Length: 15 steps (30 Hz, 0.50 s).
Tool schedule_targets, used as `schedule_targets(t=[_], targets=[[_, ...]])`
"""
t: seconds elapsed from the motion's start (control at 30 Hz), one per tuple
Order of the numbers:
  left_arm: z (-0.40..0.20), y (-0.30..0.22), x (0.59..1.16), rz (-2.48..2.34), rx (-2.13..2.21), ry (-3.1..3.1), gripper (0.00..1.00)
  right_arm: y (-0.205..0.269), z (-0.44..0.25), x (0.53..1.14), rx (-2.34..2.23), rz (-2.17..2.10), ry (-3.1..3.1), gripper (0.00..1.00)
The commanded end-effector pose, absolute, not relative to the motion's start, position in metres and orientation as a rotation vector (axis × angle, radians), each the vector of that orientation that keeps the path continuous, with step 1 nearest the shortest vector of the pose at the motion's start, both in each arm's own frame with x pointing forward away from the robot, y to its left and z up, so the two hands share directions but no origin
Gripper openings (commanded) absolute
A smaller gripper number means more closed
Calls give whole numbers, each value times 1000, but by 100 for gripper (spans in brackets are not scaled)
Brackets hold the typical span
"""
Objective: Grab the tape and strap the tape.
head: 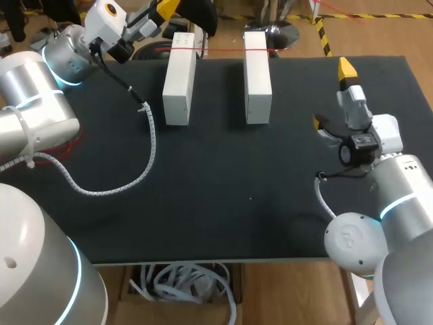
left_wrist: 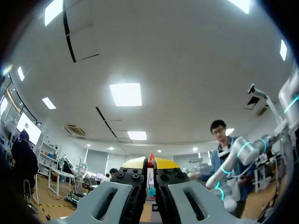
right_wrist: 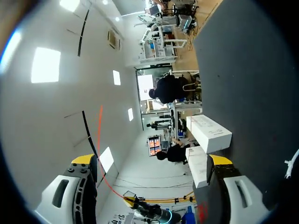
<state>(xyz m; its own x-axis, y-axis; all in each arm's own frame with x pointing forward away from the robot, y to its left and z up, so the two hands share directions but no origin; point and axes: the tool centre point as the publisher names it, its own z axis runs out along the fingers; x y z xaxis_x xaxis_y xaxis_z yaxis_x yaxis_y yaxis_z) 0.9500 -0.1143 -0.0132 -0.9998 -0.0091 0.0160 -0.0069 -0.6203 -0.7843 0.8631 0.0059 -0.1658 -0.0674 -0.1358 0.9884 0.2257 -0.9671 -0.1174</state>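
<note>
A thin red tape [head: 223, 49] runs taut across the far ends of two upright white blocks, the left one [head: 178, 78] and the right one [head: 258, 68]. My left gripper [head: 164, 8] is beyond the table's far left edge. In the left wrist view it [left_wrist: 150, 163] is shut, with a red bit of tape [left_wrist: 150, 159] pinched between the yellow tips. My right gripper [head: 331, 95] stands open over the right side of the table, apart from the blocks. Between its wide-spread fingers [right_wrist: 152, 163] the right wrist view shows the red tape [right_wrist: 99, 140] and both blocks [right_wrist: 208, 133].
The black table [head: 223, 189] carries only the two blocks. A white spiral-wrapped cable [head: 149, 145] from my left arm lies curled across the table's left part, close to the left block.
</note>
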Motion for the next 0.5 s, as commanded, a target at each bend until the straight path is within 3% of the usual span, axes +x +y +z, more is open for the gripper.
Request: schedule_targets(t=[0.03, 0.5], targets=[[-14, -114, 950, -2829, -25, 1367, 0, 20, -157, 855, -1984, -2120, -71, 100], [-14, -114, 950, -2829, -25, 1367, 0, 39, -140, 854, -1905, -2085, 55, 100]])
